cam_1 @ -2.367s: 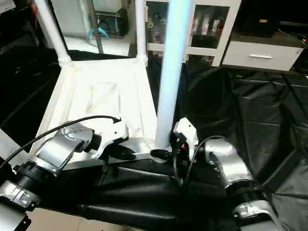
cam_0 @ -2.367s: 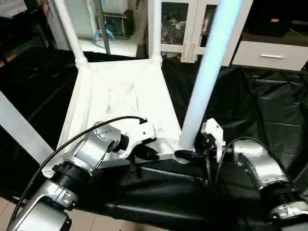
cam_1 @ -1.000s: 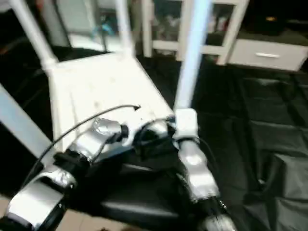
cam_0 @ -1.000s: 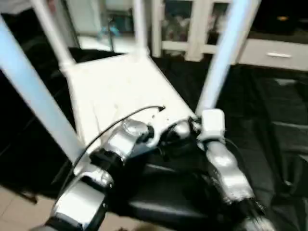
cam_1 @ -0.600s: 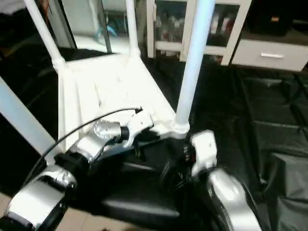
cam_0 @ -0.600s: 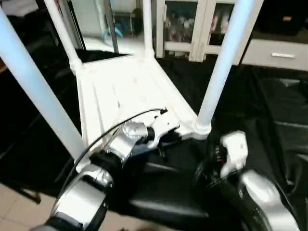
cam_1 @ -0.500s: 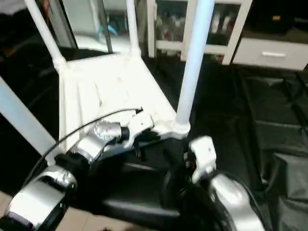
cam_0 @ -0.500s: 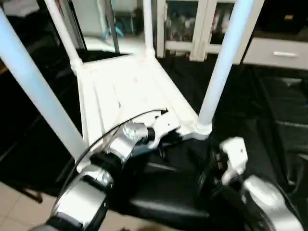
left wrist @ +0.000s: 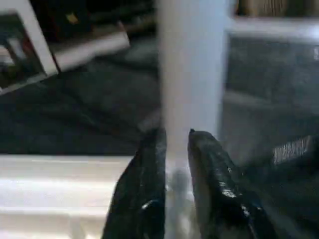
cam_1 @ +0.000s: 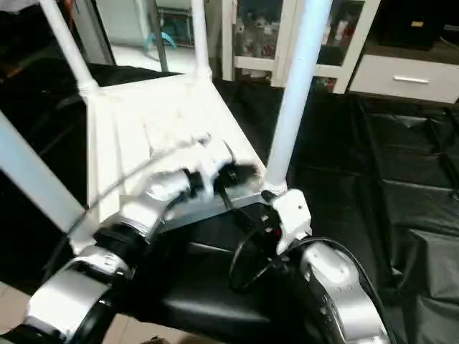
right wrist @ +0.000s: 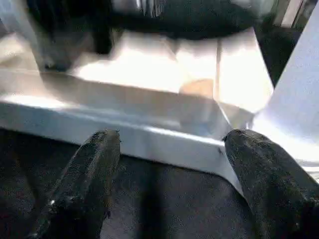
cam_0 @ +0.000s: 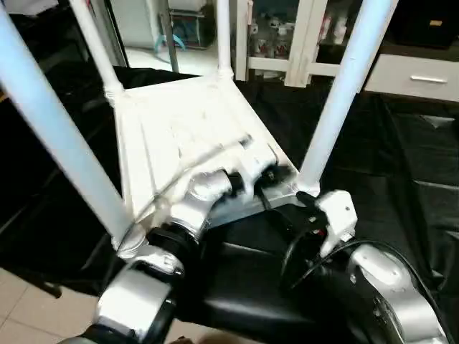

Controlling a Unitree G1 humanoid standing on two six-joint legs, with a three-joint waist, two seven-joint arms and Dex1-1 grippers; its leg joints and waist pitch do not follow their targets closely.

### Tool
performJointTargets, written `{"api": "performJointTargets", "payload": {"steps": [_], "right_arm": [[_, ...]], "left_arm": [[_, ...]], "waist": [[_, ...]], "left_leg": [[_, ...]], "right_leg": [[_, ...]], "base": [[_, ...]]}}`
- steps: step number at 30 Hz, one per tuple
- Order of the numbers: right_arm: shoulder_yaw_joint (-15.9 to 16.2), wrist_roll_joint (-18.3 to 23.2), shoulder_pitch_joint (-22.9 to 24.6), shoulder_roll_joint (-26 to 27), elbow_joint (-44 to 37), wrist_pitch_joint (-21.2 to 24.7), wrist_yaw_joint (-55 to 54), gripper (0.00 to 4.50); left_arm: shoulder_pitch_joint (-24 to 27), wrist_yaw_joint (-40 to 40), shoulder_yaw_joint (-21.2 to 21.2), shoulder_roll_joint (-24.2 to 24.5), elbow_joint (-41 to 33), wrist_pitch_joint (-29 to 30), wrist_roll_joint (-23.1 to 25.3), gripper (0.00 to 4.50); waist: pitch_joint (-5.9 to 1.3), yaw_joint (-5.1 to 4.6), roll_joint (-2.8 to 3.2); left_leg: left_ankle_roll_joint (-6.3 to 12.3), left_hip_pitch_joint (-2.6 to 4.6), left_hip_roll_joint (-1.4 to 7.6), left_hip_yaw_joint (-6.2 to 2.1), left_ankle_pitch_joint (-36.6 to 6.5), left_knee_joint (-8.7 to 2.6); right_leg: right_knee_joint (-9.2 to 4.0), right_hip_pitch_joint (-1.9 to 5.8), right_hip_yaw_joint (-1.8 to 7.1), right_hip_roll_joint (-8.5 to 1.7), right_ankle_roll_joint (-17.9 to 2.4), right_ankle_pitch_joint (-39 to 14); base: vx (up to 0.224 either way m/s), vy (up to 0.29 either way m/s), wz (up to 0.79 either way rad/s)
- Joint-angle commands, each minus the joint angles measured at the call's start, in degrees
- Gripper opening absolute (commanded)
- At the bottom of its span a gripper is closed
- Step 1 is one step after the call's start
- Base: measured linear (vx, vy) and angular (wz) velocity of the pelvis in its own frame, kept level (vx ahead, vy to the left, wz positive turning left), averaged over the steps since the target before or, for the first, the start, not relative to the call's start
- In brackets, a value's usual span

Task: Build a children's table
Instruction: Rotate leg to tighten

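The children's table lies upside down, its white ribbed top [cam_0: 168,125] facing up on black sheeting. Its legs stand upright: near-right leg [cam_0: 338,100], near-left leg [cam_0: 50,129], and two far legs [cam_0: 224,36]. My left gripper [cam_0: 272,175] reaches over the top's near-right part, close to the base of the near-right leg. In the left wrist view its fingers [left wrist: 149,174] stand a narrow gap apart with that leg [left wrist: 192,64] just beyond them, nothing held. My right gripper [right wrist: 169,154] is about half open, facing the top's near edge [right wrist: 149,134] by that corner.
Black sheeting [cam_0: 401,165] covers the ground around the table. The sheeting's near edge [cam_0: 251,287] lies just in front of me. A white cabinet with glass doors [cam_0: 287,36] and a white drawer unit [cam_0: 423,75] stand at the back.
My left gripper has slid forward over the top toward the near-right leg and its fingers have parted a little. My right gripper has opened wider by the near-right corner.
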Motion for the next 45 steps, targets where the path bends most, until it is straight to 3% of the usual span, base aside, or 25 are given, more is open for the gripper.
{"api": "performJointTargets", "payload": {"steps": [1, 2, 5, 7, 9, 12, 14, 15, 16, 17, 18, 20, 21, 22, 23, 24, 26, 28, 29, 31, 32, 36, 40, 45], "right_arm": [[1.6, -0.7, -1.8, -0.1, 1.8, 1.6, 1.7, 3.66], [2.0, -1.1, -2.5, -0.4, 2.3, 1.9, 2.4, 3.66], [2.2, -0.4, -3.3, -0.5, 2.8, 3.2, 3.6, 3.66], [2.3, -0.6, -3.9, -0.7, 3.4, 3.6, 4.2, 3.66], [2.7, -0.7, -4.9, -1.0, 4.6, 4.5, 4.8, 3.66], [3.4, -2.0, -7.5, -1.1, 8.6, 5.1, 5.1, 3.66], [4.2, -4.4, -11.5, -0.1, 15.7, 4.8, 3.7, 3.66], [4.6, -5.6, -13.3, 0.5, 18.8, 3.9, 2.9, 3.66], [4.7, -6.3, -14.9, 1.2, 21.4, 3.2, 2.1, 3.66], [4.4, -6.7, -16.7, 2.1, 24.1, 2.8, 1.0, 3.66], [4.2, -7.0, -17.8, 2.7, 25.9, 2.6, 0.3, 3.66], [3.8, -7.6, -20.6, 4.2, 30.4, 1.5, -1.6, 3.66], [3.8, -7.6, -20.6, 4.2, 30.4, 1.5, -1.6, 3.66], [3.7, -8.4, -23.5, 5.3, 34.9, 0.1, -3.8, 3.66], [3.6, -9.0, -25.3, 6.0, 37.9, -0.9, -5.2, 3.66], [2.9, -8.9, -27.5, 7.0, 41.4, -1.9, -6.8, 3.66], [1.7, -9.5, -31.3, 8.5, 47.9, -4.8, -10.1, 3.66], [0.1, -8.8, -33.4, 9.7, 51.4, -6.3, -11.2, 3.66], [-4.1, -6.1, -37.5, 12.2, 58.0, -9.8, -14.1, 3.66], [-5.5, -5.2, -38.9, 13.0, 60.1, -10.6, -15.1, 3.66], [-6.2, -5.0, -40.2, 13.4, 62.3, -11.8, -16.7, 3.66], [-9.0, -3.5, -43.6, 14.4, 68.2, -15.4, -21.1, 3.66], [-14.2, -0.3, -46.3, 15.1, 70.8, -20.2, -16.6, 3.66], [-13.9, 1.5, -45.2, 14.7, 66.6, -21.5, -6.8, 3.66]], "left_arm": [[1.3, -1.7, 1.0, 1.8, -5.2, 3.9, -2.1, 0.99], [2.1, -2.1, 1.1, 2.8, -7.3, 5.4, -2.2, 0.99], [4.0, -3.3, 0.3, 5.2, -10.5, 7.7, -1.1, 0.99], [5.5, -4.3, -0.3, 7.0, -12.7, 9.5, -0.2, 0.99], [8.1, -5.8, -0.5, 9.2, -17.0, 13.0, -0.8, 0.99], [13.0, -9.7, -1.4, 12.8, -25.9, 20.0, -3.7, 0.99], [17.4, -14.5, -4.0, 16.5, -34.5, 26.9, -7.0, 0.99], [18.6, -15.7, -4.9, 17.8, -37.2, 29.1, -7.8, 0.99], [19.2, -16.0, -5.3, 18.3, -38.8, 30.5, -8.3, 0.99], [19.7, -15.9, -5.5, 18.6, -40.4, 32.3, -9.0, 0.99], [19.9, -16.0, -5.7, 18.8, -41.4, 33.3, -9.4, 0.99], [20.6, -16.2, -6.2, 19.2, -43.9, 35.5, -10.0, 0.99], [20.6, -16.2, -6.2, 19.2, -43.9, 35.5, -10.0, 0.99], [21.3, -16.0, -6.5, 19.3, -46.2, 37.0, -9.8, 0.99], [21.7, -15.8, -6.8, 19.4, -47.8, 37.9, -9.6, 0.99], [22.1, -15.1, -6.8, 19.1, -48.7, 38.4, -9.4, 0.99], [22.7, -12.7, -6.8, 18.6, -50.7, 39.0, -9.1, 0.99], [22.9, -11.1, -6.7, 18.2, -51.4, 39.3, -8.9, 0.99], [22.8, -7.3, -5.9, 15.6, -51.6, 38.8, -8.6, 0.99], [22.7, -6.1, -5.7, 14.6, -51.6, 38.5, -8.6, 0.99], [22.8, -5.5, -5.9, 13.7, -51.9, 38.3, -8.7, 0.99], [23.6, -3.6, -6.9, 9.7, -53.8, 37.9, -9.8, 0.99], [26.2, -0.9, -8.7, 6.8, -58.4, 37.5, -11.3, 0.99], [28.8, -1.9, -7.4, 7.8, -63.5, 38.5, -14.0, 0.99]], "waist": [[-4.27, 0.25, -1.58], [-4.28, 0.21, -1.85], [-4.06, 0.25, -1.70], [-3.90, 0.28, -1.54], [-3.54, 0.02, -1.32], [-3.56, -0.04, -1.45], [-3.41, -0.57, -1.41], [-3.28, -0.63, -1.62], [-3.40, -0.65, -1.40], [-3.22, -0.79, -1.62], [-3.31, -0.71, -1.49], [-3.11, -0.68, -1.96], [-3.25, -0.67, -1.80], [-3.13, -1.02, -2.07], [-2.92, -1.05, -2.00], [-2.91, -1.29, -2.26], [-2.93, -1.50, -2.09], [-3.18, -1.39, -1.73], [-3.28, -1.76, -1.60], [-3.42, -1.85, -1.68], [-3.49, -1.83, -1.60], [-3.91, -1.87, -1.77], [-3.79, -1.86, -2.10], [-3.37, -1.75, -2.54]], "left_leg": [[9.96, 0.17, 3.01, -1.04, 1.4, -3.05], [10.76, -0.04, 2.99, -1.08, 2.0, -2.96], [11.40, 0.02, 2.97, -0.81, 1.9, -2.65], [10.11, 0.13, 3.30, -0.98, -0.5, -2.95], [7.19, 0.35, 3.32, -0.81, -4.2, -3.37], [4.67, 0.66, 3.38, -0.78, -6.4, -3.68], [2.71, 0.18, 3.42, -1.10, -7.1, -4.17], [2.02, 0.73, 3.24, -0.61, -7.9, -3.99], [1.65, 0.76, 3.21, -0.73, -7.9, -3.92], [1.56, 0.43, 2.93, -0.56, -7.5, -3.96], [1.27, 0.65, 3.00, -0.60, -7.8, -3.89], [0.95, 0.46, 2.90, -0.60, -8.0, -4.00], [0.56, 0.60, 3.04, -0.69, -8.1, -3.98], [0.42, 0.21, 2.89, -0.84, -8.8, -4.15], [0.03, 0.26, 2.85, -0.82, -9.8, -4.25], [-0.38, 0.46, 2.94, -0.82, -10.5, -4.23], [-0.68, 0.47, 2.87, -0.86, -10.6, -4.22], [-0.60, 0.79, 2.75, -0.64, -9.4, -3.93], [-0.41, 0.40, 2.73, -0.73, -8.9, -3.92], [-0.34, 0.55, 2.70, -0.64, -8.8, -3.86], [0.27, 0.28, 2.67, -0.74, -7.3, -3.77], [2.08, 0.29, 2.62, -0.49, -4.3, -3.27], [4.18, -0.04, 2.70, -0.48, -5.1, -3.14], [4.82, 0.09, 2.89, -0.40, -7.9, -3.27]], "right_leg": [[-1.44, 3.46, 2.36, -3.90, -15.8, 3.7], [-1.27, 3.63, 2.32, -3.92, -15.9, 3.4], [-1.47, 3.05, 2.43, -3.61, -15.3, 0.6], [-1.60, 3.05, 2.40, -3.65, -15.0, -3.1], [-2.20, 2.71, 2.50, -3.38, -14.0, -8.1], [-2.21, 2.65, 2.60, -3.42, -13.7, -9.5], [-1.76, 2.88, 2.65, -3.67, -14.1, -10.3], [-2.24, 2.42, 2.75, -3.32, -13.7, -11.3], [-1.94, 2.42, 2.77, -3.46, -14.1, -11.2], [-2.17, 2.58, 2.82, -3.20, -13.8, -11.1], [-2.01, 2.49, 2.85, -3.33, -14.0, -11.0], [-2.22, 2.73, 2.91, -3.27, -13.2, -11.8], [-1.92, 2.68, 2.89, -3.48, -13.4, -11.8], [-1.96, 2.88, 2.80, -3.49, -13.4, -13.1], [-2.49, 2.86, 2.76, -3.37, -12.3, -16.1], [-2.60, 2.65, 2.86, -3.56, -12.2, -17.5], [-2.64, 2.60, 2.84, -3.42, -11.9, -18.1], [-2.33, 2.45, 2.88, -3.14, -12.3, -14.9], [-1.91, 2.68, 2.78, -3.05, -13.3, -11.9], [-1.88, 2.69, 2.77, -3.01, -13.6, -11.0], [-1.45, 2.96, 2.61, -2.85, -14.2, -7.9], [-0.89, 3.09, 2.53, -2.96, -15.9, -2.6], [-1.06, 3.31, 2.42, -3.08, -15.9, -3.9], [-1.48, 3.03, 2.33, -2.97, -15.4, -9.4]], "base": [[0.000, 0.000, 0.00], [0.000, 0.000, 0.00], [0.000, 0.000, 0.00], [0.000, 0.000, 0.00], [0.000, 0.000, 0.00], [0.000, 0.000, 0.00], [0.000, 0.000, 0.00], [0.000, 0.000, 0.00], [0.000, 0.000, 0.00], [0.000, 0.000, 0.00], [0.000, 0.000, 0.00], [0.000, 0.000, 0.00], [0.000, 0.000, 0.00], [0.000, 0.000, 0.00], [0.000, 0.000, 0.00], [0.000, 0.000, 0.00], [0.000, 0.000, 0.00], [0.000, 0.000, 0.00], [0.000, 0.000, 0.00], [0.000, 0.000, 0.00], [0.000, 0.000, 0.00], [0.000, 0.000, 0.00], [0.000, 0.000, 0.00], [0.000, 0.000, 0.00]]}}
